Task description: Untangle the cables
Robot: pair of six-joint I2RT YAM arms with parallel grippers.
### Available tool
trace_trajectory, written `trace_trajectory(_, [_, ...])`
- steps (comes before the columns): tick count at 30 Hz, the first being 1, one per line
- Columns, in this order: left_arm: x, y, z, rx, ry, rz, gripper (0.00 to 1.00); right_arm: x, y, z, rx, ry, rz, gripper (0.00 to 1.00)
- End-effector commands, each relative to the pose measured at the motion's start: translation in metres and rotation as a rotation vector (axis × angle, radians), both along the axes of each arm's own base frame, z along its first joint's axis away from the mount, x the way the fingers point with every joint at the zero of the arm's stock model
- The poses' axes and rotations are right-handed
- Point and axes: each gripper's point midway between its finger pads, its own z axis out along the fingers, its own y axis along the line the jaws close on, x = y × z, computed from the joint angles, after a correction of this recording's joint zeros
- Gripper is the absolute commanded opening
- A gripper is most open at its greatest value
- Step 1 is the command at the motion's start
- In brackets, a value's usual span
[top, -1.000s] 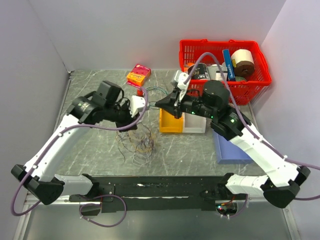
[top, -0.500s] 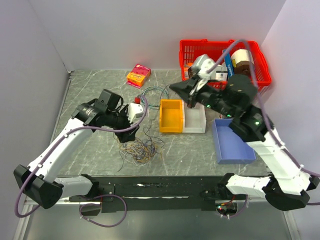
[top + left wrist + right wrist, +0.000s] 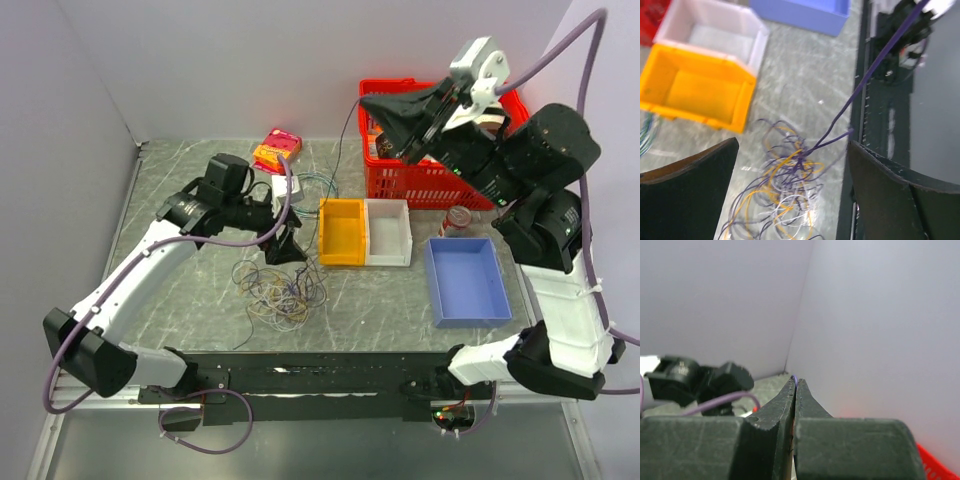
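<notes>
The cables (image 3: 280, 293) lie in a loose tangle of yellow, orange, white and dark purple strands on the table, left of centre. In the left wrist view they (image 3: 785, 185) sit between and below my fingers. My left gripper (image 3: 288, 250) hovers just above the pile's far edge, open, holding nothing. One dark purple strand (image 3: 875, 67) runs taut from the tangle up and away. My right gripper (image 3: 368, 101) is raised high in front of the red basket, shut on that strand, whose tip (image 3: 795, 378) pokes out at the jaw tips.
A yellow bin (image 3: 342, 232) and a white bin (image 3: 389, 232) stand side by side right of the pile. A blue tray (image 3: 468, 280) lies further right. The red basket (image 3: 440, 172) of items stands at the back. A blue-green wire coil (image 3: 312, 184) and a pink box (image 3: 277, 150) lie behind.
My left gripper opened and let go of the bunch, which dropped onto the table. My right gripper rose high and to the right, drawing one purple strand out.
</notes>
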Motion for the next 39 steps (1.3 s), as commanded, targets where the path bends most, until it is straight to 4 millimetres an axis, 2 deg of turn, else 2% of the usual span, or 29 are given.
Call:
trace_trajectory(1, [-0.014, -0.022, 0.018, -0.121, -0.005, -0.124, 0.97, -0.004, -0.013, 0.030, 0.045, -0.075, -0.037, 0.00])
trace_trajectory(4, [-0.020, -0.030, 0.027, -0.137, -0.012, -0.164, 0.97, 0.000, -0.009, 0.026, 0.038, -0.069, -0.038, 0.00])
trace_trajectory(9, [-0.018, -0.042, 0.058, -0.199, -0.013, -0.166, 0.94, 0.010, -0.001, 0.012, 0.016, -0.040, -0.040, 0.00])
trace_trajectory(14, [-0.003, -0.062, 0.052, -0.191, -0.004, -0.088, 0.88, 0.011, 0.001, 0.009, 0.014, -0.030, -0.038, 0.00])
trace_trajectory(18, [0.006, -0.072, 0.053, -0.213, 0.016, -0.047, 0.74, 0.011, 0.000, 0.007, 0.010, -0.022, -0.040, 0.00])
trace_trajectory(20, [0.009, -0.075, 0.052, -0.214, 0.021, -0.041, 0.71, 0.010, -0.002, 0.006, 0.013, -0.024, -0.045, 0.00])
trace_trajectory(22, [0.009, -0.076, 0.051, -0.210, 0.020, -0.046, 0.51, 0.013, -0.002, 0.002, 0.010, -0.016, -0.053, 0.00])
trace_trajectory(23, [0.008, -0.075, 0.052, -0.206, 0.020, -0.046, 0.37, 0.012, -0.005, 0.003, 0.013, -0.023, -0.061, 0.00])
trace_trajectory(24, [0.010, -0.074, 0.054, -0.204, 0.018, -0.025, 0.01, 0.013, -0.006, 0.001, 0.009, -0.019, -0.067, 0.00])
trace_trajectory(27, [0.011, -0.063, 0.061, -0.190, 0.027, 0.016, 0.01, 0.020, -0.012, -0.010, -0.008, 0.015, -0.114, 0.00])
trace_trajectory(29, [0.008, -0.056, 0.080, -0.208, 0.016, 0.037, 0.01, 0.032, -0.015, -0.034, -0.033, 0.077, -0.155, 0.00])
trace_trajectory(30, [0.007, -0.051, 0.083, -0.198, 0.040, 0.063, 0.01, 0.042, -0.020, -0.047, -0.046, 0.108, -0.183, 0.00])
trace_trajectory(31, [0.005, -0.047, 0.091, -0.206, 0.059, 0.093, 0.01, 0.057, -0.017, -0.079, -0.089, 0.176, -0.195, 0.00])
trace_trajectory(32, [0.005, -0.043, 0.105, -0.218, 0.048, 0.114, 0.01, 0.056, -0.012, -0.096, -0.089, 0.245, -0.135, 0.00])
trace_trajectory(33, [0.007, -0.037, 0.108, -0.210, 0.061, 0.150, 0.01, 0.064, -0.012, -0.115, -0.097, 0.311, -0.124, 0.00])
trace_trajectory(34, [0.005, -0.033, 0.118, -0.221, 0.047, 0.166, 0.01, 0.082, -0.018, -0.154, -0.128, 0.411, -0.145, 0.02])
trace_trajectory(35, [0.005, -0.030, 0.122, -0.222, 0.042, 0.180, 0.01, 0.087, -0.015, -0.174, -0.140, 0.475, -0.139, 0.29])
trace_trajectory(36, [0.009, -0.027, 0.124, -0.218, 0.034, 0.216, 0.01, 0.089, -0.015, -0.194, -0.168, 0.521, -0.145, 0.44])
trace_trajectory(37, [0.009, -0.023, 0.127, -0.215, 0.031, 0.237, 0.01, 0.090, -0.012, -0.222, -0.208, 0.575, -0.132, 0.57])
trace_trajectory(38, [0.011, -0.022, 0.128, -0.214, 0.034, 0.261, 0.01, 0.085, -0.009, -0.231, -0.217, 0.588, -0.107, 0.78])
trace_trajectory(39, [0.016, -0.018, 0.128, -0.210, 0.029, 0.296, 0.01, 0.074, 0.002, -0.229, -0.208, 0.560, -0.014, 0.93])
